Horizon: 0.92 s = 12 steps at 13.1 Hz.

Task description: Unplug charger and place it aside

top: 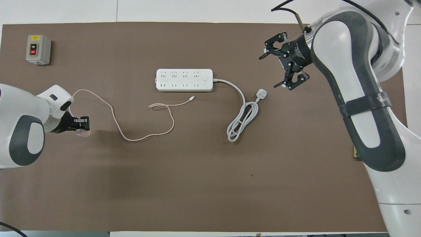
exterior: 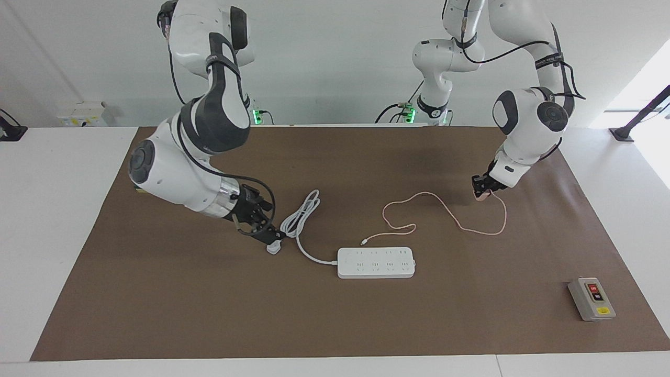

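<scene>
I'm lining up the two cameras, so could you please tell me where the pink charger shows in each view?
Facing view: the charger is in the left gripper, toward the left arm's end of the table.
Overhead view: the charger shows at the same gripper.
Shared landmark: the white power strip.
</scene>
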### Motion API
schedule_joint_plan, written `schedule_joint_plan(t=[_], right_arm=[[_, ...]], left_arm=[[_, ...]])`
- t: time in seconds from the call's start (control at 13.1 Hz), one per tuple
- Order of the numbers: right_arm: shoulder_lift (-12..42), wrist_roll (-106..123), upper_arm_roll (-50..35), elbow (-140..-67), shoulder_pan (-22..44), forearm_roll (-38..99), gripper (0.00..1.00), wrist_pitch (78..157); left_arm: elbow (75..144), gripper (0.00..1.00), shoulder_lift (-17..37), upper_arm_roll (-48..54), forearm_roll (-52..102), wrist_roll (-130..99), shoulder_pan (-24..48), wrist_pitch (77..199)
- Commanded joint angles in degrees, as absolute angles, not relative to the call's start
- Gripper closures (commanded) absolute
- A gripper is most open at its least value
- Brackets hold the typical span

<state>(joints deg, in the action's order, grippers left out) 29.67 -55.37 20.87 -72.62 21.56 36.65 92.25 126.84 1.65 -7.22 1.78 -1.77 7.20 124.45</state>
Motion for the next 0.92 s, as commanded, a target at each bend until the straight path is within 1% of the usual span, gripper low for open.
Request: schedule_joint_plan(t=[0.0, 0.08, 0.15, 0.31, 0.46, 0.84], right_arm=[[25.15, -37.34, 22.41, -75.41, 21.97, 26.93, 0.0, 89.66], [24.35, -30.39, 23.11, -75.41, 21.89, 23.59, 0.0, 88.78], [23.65, -23.54, 24.33, -75.41, 21.71, 21.38, 0.0, 88.42], [22.94, -14.45, 26.1, -75.32, 21.27, 19.43, 0.0, 87.81], [21.8, -5.93, 26.54, -75.06, 20.05, 16.63, 0.0, 87.71], [15.13, 10.43, 25.58, -75.41, 15.57, 9.15, 0.0, 86.4]], left_arm=[[131.66, 0.46, 0.79, -7.03, 1.58, -0.18, 3.27, 131.03], [131.31, 0.14, 0.96, -7.03, 1.5, 0.09, 1.86, 130.61], [130.7, 0.0, 0.97, -7.03, 1.58, 0.96, 0.28, 129.91], [127.46, 0.0, 0.88, -7.03, 1.49, 2.02, -2.19, 126.15], [122.19, 0.0, 1.14, -7.12, 1.49, 1.93, -3.16, 120.52], [110.85, 0.0, 0.44, -7.21, 1.14, 1.41, -2.46, 110.85]])
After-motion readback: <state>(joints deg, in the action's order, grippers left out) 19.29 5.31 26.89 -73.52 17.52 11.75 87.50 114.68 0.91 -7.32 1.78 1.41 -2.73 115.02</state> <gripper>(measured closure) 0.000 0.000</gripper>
